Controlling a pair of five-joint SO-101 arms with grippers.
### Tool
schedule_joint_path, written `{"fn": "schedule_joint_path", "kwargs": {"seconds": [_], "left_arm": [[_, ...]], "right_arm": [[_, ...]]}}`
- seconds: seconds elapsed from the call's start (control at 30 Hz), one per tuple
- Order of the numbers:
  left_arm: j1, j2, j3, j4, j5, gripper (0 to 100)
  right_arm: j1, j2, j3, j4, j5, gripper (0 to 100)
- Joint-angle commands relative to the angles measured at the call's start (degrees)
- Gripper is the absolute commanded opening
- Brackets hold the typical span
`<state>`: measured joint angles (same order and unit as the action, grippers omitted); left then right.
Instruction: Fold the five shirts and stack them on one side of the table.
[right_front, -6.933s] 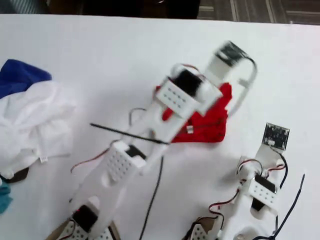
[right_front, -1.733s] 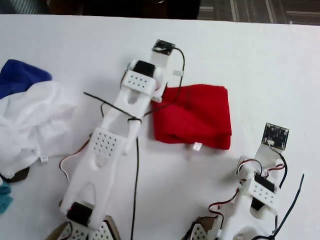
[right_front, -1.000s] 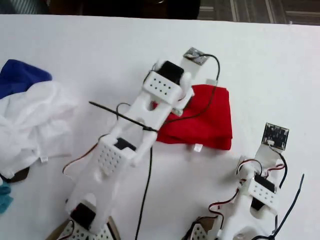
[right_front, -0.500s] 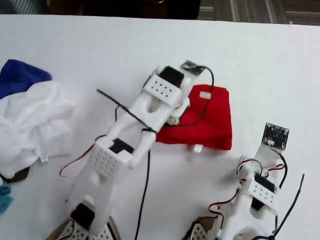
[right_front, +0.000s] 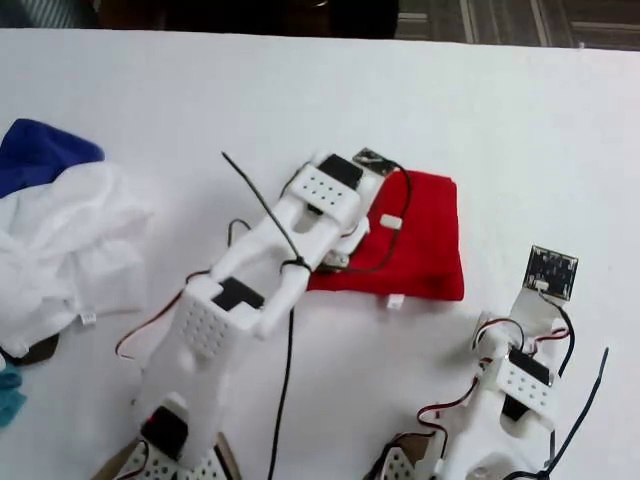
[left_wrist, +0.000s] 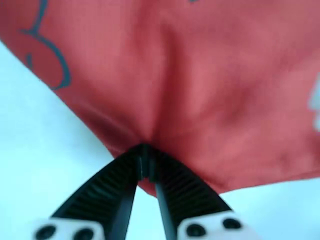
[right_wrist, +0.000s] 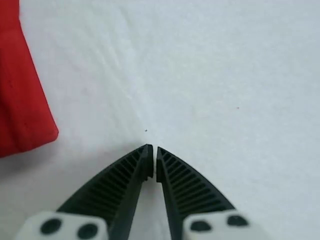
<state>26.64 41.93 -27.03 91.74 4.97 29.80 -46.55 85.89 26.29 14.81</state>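
The red shirt (right_front: 428, 235) lies folded in a flat rectangle near the middle of the white surface (right_front: 200, 90). The left arm (right_front: 240, 300) stretches from the near edge across to the left side of this shirt and covers part of it. In the left wrist view, the left hand (left_wrist: 145, 162) is clenched on the edge of the red cloth; the two black fingers meet at the tips, and the cloth makes small creases that run toward them.

The right arm (right_front: 518, 382) stays low at the near right corner, apart from the shirt. The right hand (right_wrist: 151, 159) is clenched with nothing inside it, its tips together above bare surface, and a corner of the red shirt shows to one side of it.

At the far left of the surface there is a loose heap. A crumpled white shirt (right_front: 70, 250) lies there, a blue shirt (right_front: 40, 150) is just behind it and touches it, and a bit of teal cloth (right_front: 8, 395) shows at the edge.
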Motion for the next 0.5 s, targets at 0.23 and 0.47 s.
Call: {"fn": "schedule_joint_path", "kwargs": {"seconds": [0.23, 0.47], "left_arm": [[0.1, -9.9, 1.0, -0.4, 0.4, 3], [0.2, -22.2, 4.4, 0.0, 0.2, 3]], "right_arm": [[-0.4, -1.7, -0.6, -1.2, 0.5, 2.1], [-0.4, -1.7, -0.6, -1.2, 0.5, 2.1]]}}
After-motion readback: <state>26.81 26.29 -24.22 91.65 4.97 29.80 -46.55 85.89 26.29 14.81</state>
